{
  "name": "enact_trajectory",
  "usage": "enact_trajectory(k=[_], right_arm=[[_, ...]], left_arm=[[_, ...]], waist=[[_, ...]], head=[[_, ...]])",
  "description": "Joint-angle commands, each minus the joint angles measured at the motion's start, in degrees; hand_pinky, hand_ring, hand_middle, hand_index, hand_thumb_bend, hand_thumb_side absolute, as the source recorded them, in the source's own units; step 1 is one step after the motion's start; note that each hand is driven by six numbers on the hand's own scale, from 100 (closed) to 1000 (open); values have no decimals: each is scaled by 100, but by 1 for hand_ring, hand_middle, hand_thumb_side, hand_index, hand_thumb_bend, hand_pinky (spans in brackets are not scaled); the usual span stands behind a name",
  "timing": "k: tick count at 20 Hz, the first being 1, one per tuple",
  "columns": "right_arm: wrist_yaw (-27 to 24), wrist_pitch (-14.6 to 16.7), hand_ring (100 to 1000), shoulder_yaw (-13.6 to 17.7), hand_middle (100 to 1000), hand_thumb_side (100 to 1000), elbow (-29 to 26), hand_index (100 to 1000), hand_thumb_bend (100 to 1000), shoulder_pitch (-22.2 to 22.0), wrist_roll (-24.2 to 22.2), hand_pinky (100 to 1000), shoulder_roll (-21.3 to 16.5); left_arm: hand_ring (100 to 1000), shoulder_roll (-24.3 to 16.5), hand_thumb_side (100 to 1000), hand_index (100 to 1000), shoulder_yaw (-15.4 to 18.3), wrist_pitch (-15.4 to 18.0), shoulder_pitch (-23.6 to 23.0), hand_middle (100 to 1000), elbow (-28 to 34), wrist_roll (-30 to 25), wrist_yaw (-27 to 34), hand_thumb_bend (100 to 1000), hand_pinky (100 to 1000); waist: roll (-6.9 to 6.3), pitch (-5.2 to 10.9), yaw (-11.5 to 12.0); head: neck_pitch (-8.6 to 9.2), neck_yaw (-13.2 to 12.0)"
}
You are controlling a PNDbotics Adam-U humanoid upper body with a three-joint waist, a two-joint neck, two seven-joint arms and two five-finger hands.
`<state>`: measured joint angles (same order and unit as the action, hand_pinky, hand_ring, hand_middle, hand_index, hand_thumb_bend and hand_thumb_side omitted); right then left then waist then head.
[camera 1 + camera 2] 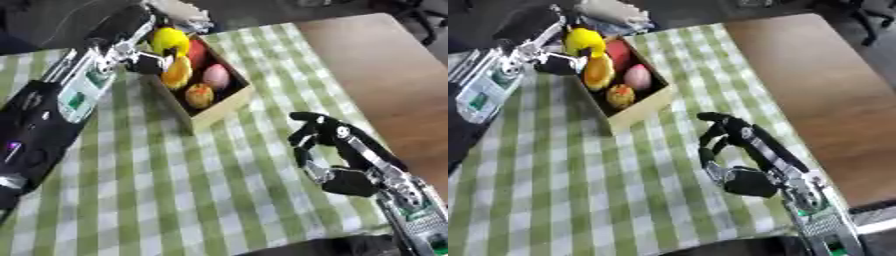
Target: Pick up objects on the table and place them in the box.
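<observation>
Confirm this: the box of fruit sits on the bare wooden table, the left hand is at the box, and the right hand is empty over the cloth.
Wrong in one respect. The box sits on the green checked cloth, not on the bare wooden table; the left eye view shows this. The rest holds: the left hand is at the box, and the right hand is empty over the cloth.
</observation>
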<state>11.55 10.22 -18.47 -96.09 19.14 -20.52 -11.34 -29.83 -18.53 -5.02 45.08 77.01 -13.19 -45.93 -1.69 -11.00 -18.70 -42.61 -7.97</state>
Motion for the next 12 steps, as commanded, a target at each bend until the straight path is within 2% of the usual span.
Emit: enact_trajectory(k=[1,2,3,4,7,10,11,12], right_arm=[[1,5,725,5,571,342,-51,909,100,61,-28,569,-20],[2,6,725,6,571,343,-51,909,100,61,-34,569,-19],[4,7,725,9,570,341,-50,909,100,59,-38,569,-20],[6,7,725,13,571,340,-49,909,100,57,-42,569,-21],[21,4,727,35,570,339,-41,909,100,54,-40,568,-33],[46,0,727,71,570,337,-33,909,100,43,-21,568,-57],[54,-2,727,93,570,342,-30,909,100,34,-6,568,-66],[64,-1,727,115,570,346,-29,909,100,28,12,567,-76]], left_arm=[[628,66,250,776,-72,152,70,660,-171,-169,-276,264,666],[645,89,282,787,-79,193,49,678,-245,-222,-360,282,676],[691,90,384,816,-72,231,29,727,-299,-276,-440,349,703],[712,81,446,832,-51,257,14,750,-325,-316,-507,383,718],[742,-78,536,850,62,215,-39,786,-160,-276,-540,409,734],[740,-393,534,844,130,155,-197,785,390,-177,-296,385,733],[722,-553,486,829,179,116,-283,766,689,-112,-143,308,723],[711,-730,468,824,258,53,-401,755,1042,-19,53,281,717]], waist=[[17,22,-1],[14,22,1],[11,24,6],[10,25,11],[7,31,62],[4,32,141],[0,33,189],[-3,37,240]], head=[[21,-7],[24,-2],[25,8],[26,15],[39,45],[53,96],[52,112],[50,123]])
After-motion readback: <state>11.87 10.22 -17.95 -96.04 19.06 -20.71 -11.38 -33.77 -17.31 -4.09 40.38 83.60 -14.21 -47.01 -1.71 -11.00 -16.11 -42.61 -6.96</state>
